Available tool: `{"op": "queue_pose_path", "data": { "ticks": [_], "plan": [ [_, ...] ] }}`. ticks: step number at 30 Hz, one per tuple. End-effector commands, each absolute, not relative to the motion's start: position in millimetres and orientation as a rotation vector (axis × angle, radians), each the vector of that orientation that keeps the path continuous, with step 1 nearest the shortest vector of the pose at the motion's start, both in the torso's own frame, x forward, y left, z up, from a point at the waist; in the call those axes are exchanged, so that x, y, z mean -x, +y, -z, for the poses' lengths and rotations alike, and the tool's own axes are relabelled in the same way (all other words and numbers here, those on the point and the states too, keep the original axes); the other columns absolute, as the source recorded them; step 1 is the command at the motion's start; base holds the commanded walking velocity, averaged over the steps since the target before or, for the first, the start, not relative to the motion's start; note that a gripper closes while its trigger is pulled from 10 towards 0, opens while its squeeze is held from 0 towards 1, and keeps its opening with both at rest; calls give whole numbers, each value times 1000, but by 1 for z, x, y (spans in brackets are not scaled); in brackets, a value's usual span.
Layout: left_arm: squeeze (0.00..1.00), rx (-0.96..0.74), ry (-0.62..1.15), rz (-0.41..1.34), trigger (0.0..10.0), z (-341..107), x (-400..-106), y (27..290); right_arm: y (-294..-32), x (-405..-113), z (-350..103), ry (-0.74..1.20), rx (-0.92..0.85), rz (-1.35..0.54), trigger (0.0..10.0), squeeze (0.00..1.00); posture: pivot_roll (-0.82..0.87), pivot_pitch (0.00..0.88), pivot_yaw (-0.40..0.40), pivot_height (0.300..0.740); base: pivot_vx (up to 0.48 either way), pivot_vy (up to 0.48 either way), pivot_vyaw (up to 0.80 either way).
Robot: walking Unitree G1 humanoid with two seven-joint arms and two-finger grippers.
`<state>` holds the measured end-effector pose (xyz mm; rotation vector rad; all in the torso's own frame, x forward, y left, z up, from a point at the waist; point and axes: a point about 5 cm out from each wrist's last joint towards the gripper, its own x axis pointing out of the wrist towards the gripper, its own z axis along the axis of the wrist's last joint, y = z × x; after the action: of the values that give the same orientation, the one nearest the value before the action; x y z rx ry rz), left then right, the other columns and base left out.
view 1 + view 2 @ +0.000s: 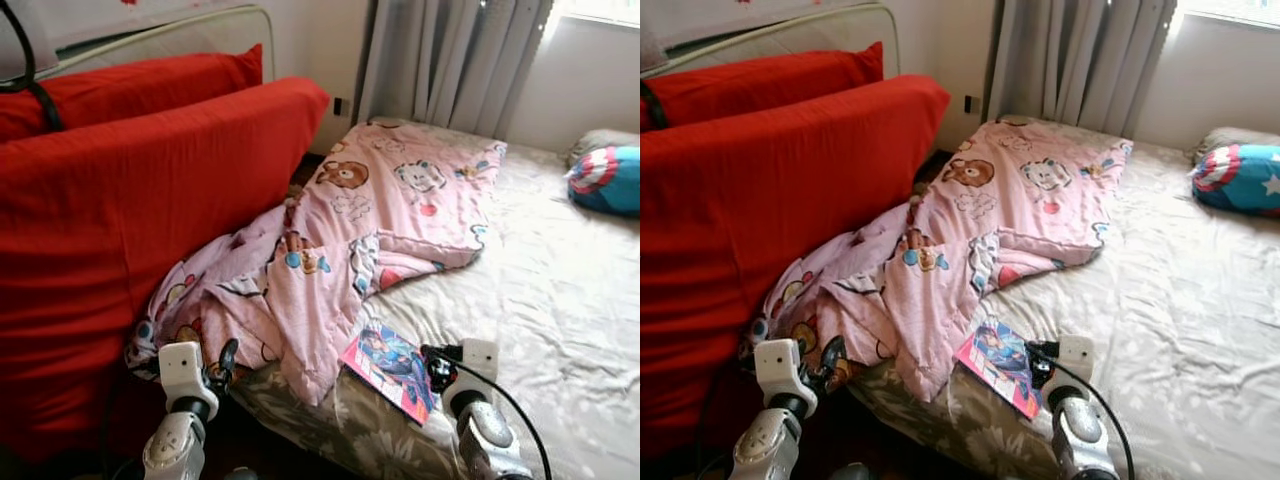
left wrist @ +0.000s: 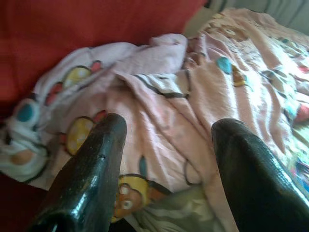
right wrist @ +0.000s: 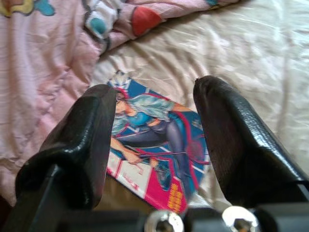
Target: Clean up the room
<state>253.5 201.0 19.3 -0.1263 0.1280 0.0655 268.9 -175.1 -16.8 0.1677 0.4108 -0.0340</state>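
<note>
The comic book lies at the bed's near edge beside the rumpled pink cartoon blanket, nothing tidied yet, my right claw spread above it, my left claw spread toward the blanket.

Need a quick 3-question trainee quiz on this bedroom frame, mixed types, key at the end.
1. True or false: the comic book lies near the bed's front edge, beside the pink blanket.
2. Which gripper is open over the comic book: A) left gripper B) right gripper?
3. Fill in: the left gripper faces the ____.

Key: 1 true; 2 B; 3 blanket.
</note>
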Motion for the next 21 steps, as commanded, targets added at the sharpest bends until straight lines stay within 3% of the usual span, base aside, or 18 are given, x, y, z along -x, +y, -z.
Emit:
{"op": "queue_pose_path", "data": {
  "ticks": [1, 5, 21],
  "plan": [
    [0, 139, 118, -54, 10000, -21, -254, 196, -177, -270, 16, 403, -159, 32, 10000, 0, 50, 8, -89, 655, 274, 0, 0],
    [0, 132, 136, -45, 10000, -18, -252, 196, -177, -271, 14, 393, -161, 44, 10000, 0, 38, 15, -84, 655, 269, 0, 0],
    [0, 118, 141, -51, 10000, -20, -235, 199, -184, -269, 22, 500, -234, 116, 10000, 0, 69, 98, -79, 655, 0, 0, 0]
  ]
}}
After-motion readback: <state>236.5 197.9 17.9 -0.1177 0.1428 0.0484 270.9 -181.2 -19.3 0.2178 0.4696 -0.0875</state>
